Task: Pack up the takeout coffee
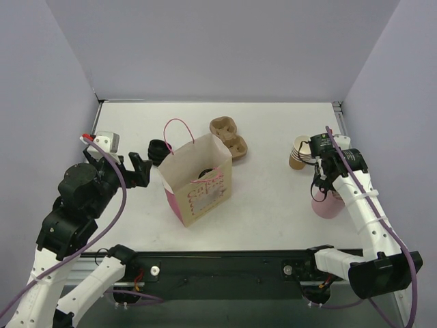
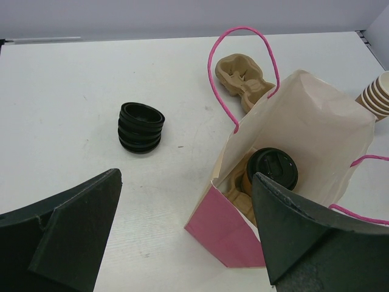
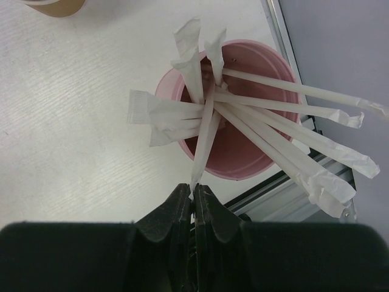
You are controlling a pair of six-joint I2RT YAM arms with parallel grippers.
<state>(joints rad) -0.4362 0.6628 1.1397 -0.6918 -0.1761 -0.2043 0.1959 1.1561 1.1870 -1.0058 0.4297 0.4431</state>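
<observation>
The takeout coffee (image 2: pixel 271 170), a brown cup with a black lid, sits in a cardboard holder inside the open pink and cream paper bag (image 2: pixel 231 225); its lid shows in the top view (image 1: pixel 203 173) inside the bag (image 1: pixel 198 195). My left gripper (image 1: pixel 136 167) is open and empty, just left of the bag. My right gripper (image 3: pixel 196 193) is shut on the end of a paper-wrapped straw (image 3: pixel 203 143) that stands in a pink cup (image 3: pixel 243 152) with several other wrapped straws. The pink cup (image 1: pixel 328 205) stands at the right front of the table.
A stack of loose black lids (image 2: pixel 141 126) lies left of the bag. A spare cardboard cup carrier (image 1: pixel 229 134) lies behind the bag. A stack of lidless tan cups (image 1: pixel 299 154) stands at the right. The table's right edge rail (image 3: pixel 285 182) runs beside the pink cup.
</observation>
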